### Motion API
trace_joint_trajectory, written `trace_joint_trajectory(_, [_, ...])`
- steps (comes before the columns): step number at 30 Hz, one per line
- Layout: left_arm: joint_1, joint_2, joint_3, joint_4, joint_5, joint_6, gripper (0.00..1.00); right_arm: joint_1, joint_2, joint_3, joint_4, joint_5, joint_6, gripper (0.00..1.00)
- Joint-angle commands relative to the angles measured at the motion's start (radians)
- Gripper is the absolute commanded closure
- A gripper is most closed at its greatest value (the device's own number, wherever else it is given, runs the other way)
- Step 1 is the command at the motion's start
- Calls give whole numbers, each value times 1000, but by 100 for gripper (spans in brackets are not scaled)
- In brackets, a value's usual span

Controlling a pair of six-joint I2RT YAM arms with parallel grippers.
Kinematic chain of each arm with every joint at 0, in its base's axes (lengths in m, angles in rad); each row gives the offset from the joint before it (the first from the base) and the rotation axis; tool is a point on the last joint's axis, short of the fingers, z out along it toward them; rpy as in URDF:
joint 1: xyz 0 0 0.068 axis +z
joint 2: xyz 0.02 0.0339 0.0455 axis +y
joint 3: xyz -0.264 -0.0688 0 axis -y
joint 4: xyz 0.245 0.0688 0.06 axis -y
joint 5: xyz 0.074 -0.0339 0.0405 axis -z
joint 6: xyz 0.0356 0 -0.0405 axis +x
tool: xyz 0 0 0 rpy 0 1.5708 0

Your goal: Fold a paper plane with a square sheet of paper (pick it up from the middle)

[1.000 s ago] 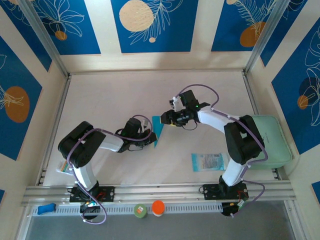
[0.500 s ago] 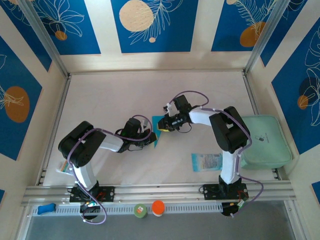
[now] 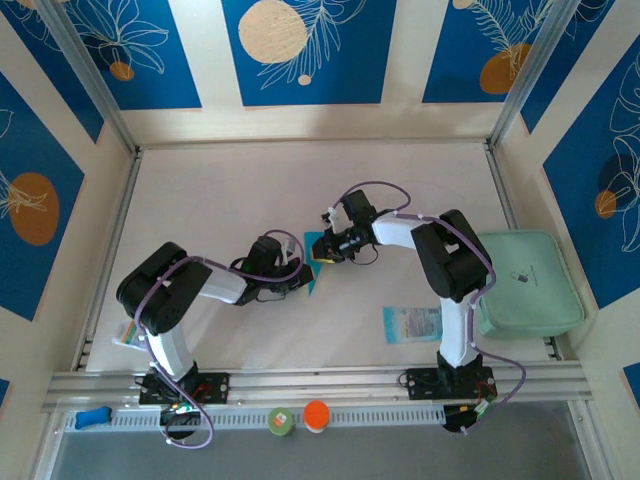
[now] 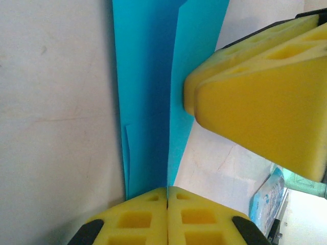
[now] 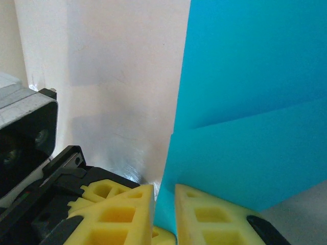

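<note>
The square sheet of paper [image 3: 316, 262] is cyan and folded into a narrow pointed strip with a centre crease, mid-table between the two arms. My left gripper [image 3: 300, 279] is shut on its near end; in the left wrist view the yellow pads [image 4: 148, 214] meet on the paper's [image 4: 145, 76] crease. My right gripper [image 3: 326, 246] is closing on the far end. In the right wrist view the paper [image 5: 245, 102] runs down between the two yellow fingers [image 5: 214, 217], which stand close together on it. The right fingers [image 4: 255, 76] also appear in the left wrist view.
A pale printed packet [image 3: 413, 323] lies near the right arm's base, and a mint-green pad [image 3: 528, 283] sits at the right edge. Green [image 3: 281, 421] and orange [image 3: 316, 414] caps and a blue item [image 3: 92, 416] rest on the front rail. Walls enclose the table.
My right gripper has moved left onto the paper's far end and its fingers are closing on it. The left gripper has stayed shut on the near end.
</note>
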Motion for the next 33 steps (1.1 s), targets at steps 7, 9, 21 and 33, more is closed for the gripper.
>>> trace_joint_trajectory(7, [-18,92,-12,-88,-21,13,92,12,36,32,-41,-11,-10,82])
trace_joint_trajectory(9, [-19,93,-11,-87,-18,12,92,14,41,37,-45,-10,-12,82])
trace_joint_trajectory(21, [-20,94,-13,-89,-17,12,92,20,62,56,-76,13,-17,82])
trace_joint_trajectory(33, [-19,62,-5,-115,-9,13,88,24,90,83,-131,78,-11,83])
